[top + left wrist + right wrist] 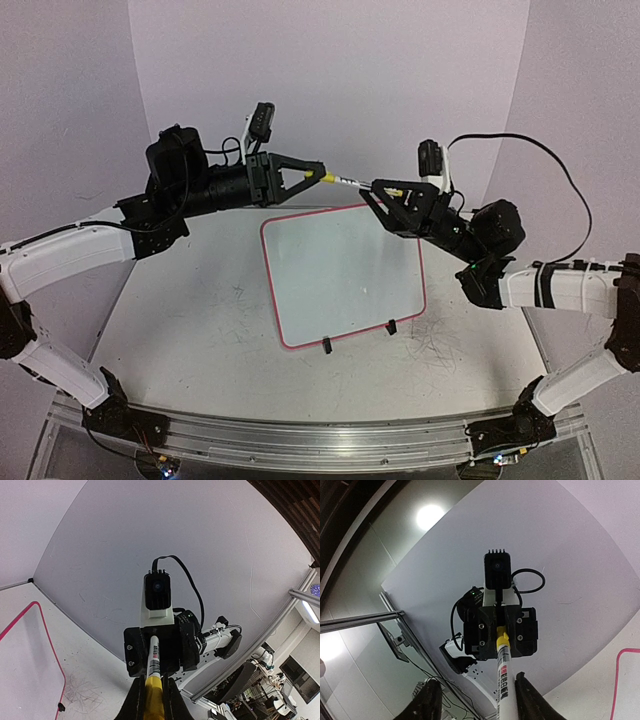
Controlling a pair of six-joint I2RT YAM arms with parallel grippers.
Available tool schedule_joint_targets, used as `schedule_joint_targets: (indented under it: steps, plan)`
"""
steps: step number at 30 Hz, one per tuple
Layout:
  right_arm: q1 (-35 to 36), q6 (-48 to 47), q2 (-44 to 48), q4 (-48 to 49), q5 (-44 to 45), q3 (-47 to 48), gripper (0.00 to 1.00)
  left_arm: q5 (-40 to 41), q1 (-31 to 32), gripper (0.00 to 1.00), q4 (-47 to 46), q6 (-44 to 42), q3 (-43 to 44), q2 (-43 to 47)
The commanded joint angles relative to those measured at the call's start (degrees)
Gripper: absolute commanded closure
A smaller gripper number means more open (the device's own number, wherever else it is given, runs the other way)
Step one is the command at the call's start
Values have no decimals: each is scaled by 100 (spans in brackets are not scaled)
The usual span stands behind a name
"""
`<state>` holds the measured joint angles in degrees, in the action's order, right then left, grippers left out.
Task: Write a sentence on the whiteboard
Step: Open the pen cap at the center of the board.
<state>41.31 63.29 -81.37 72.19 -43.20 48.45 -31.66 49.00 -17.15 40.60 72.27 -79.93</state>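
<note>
Top external: high, behind arm bases, tilted down and forward, well back; takes in most of table [200, 330], whole whiteboard [345, 275], both arms.

Left wrist: behind left gripper [152, 690], looks out along own fingers, right gripper [154, 652] head-on, near.

Right wrist: same the other way, faces left gripper, near.

Wrist cameras stare straight at each other.

Shared by all three: marker [345, 181], whiteboard's pink rim.

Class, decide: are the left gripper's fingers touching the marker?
Touching. The left wrist view shows both fingers clamped against the marker's yellow end.
</note>
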Motion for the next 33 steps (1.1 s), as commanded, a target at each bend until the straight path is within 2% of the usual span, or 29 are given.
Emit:
schedule_joint_targets:
  steps: [1,5,9,12,17,24,33]
  plan:
    - [98,-109,-122,350,-350,414,54,-57,-5,100,-177,61,-47,110]
    - [89,-515,-55,-309,-388,502,58,-150,-5,100,-175,51,-89,138]
    - [28,-767,-67,-932,-565,703,49,-244,-4,100,-175,61,-204,194]
    - [28,-963,-155,-1399,-741,888,50,-276,-5,100,-175,71,-280,224]
    - [31,-1230,-189,-1805,-991,1100,58,-318,-10,100,-175,67,-330,272]
    - [29,-1424,-107,-2155,-1036,1144,76,-346,-15,100,-164,76,-362,263]
    - [29,-1348,23,-2106,-677,1096,84,-371,-18,100,-166,81,-365,225]
